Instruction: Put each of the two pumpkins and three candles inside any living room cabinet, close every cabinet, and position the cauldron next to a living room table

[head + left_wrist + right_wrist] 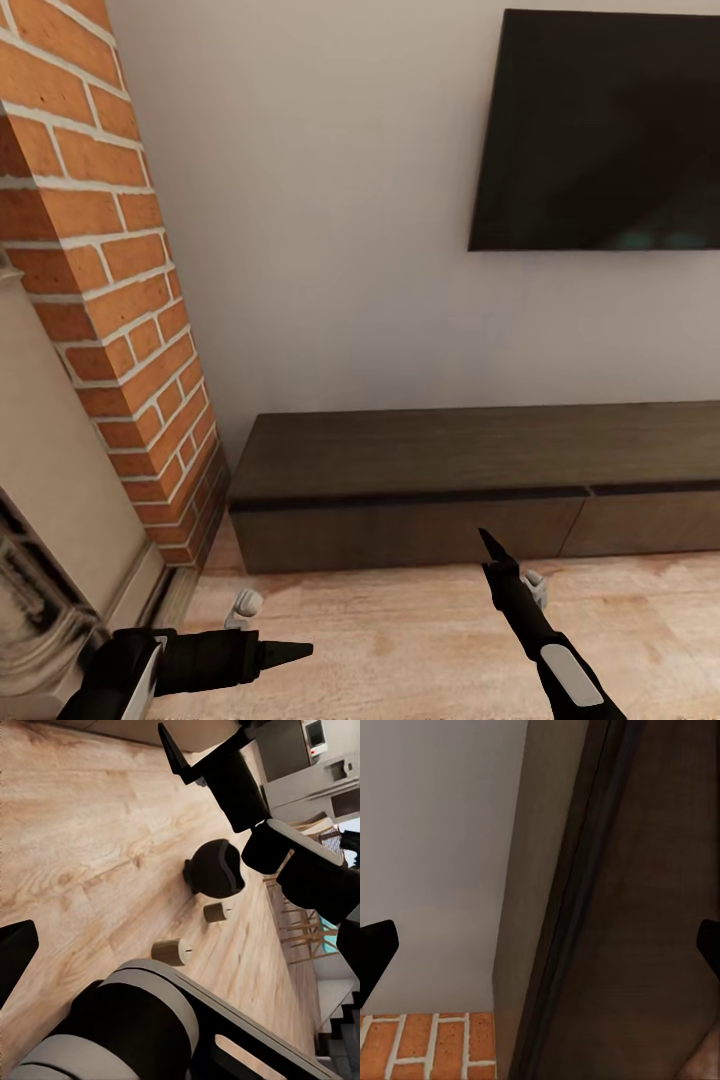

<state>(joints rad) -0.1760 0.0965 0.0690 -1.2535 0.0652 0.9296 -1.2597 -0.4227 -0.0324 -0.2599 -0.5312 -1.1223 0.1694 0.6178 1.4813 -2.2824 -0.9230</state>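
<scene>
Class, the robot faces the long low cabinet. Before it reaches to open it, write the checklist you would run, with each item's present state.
1. Cabinet within view and ahead of the robot: ok.
2. Cabinet fronts shut, so it must be opened before anything goes in: ok, both visible fronts look flush.
3. Right gripper free and pointed at the cabinet front: ok, nothing between its fingers in the right wrist view.
4. Left gripper free: ok, its fingers hold nothing in the left wrist view.
5. Things to store located: two small candles and the black cauldron lie on the wood floor in the left wrist view; pumpkins cannot tell.
6. A handle to grasp: not ok, the fronts look plain.
</scene>
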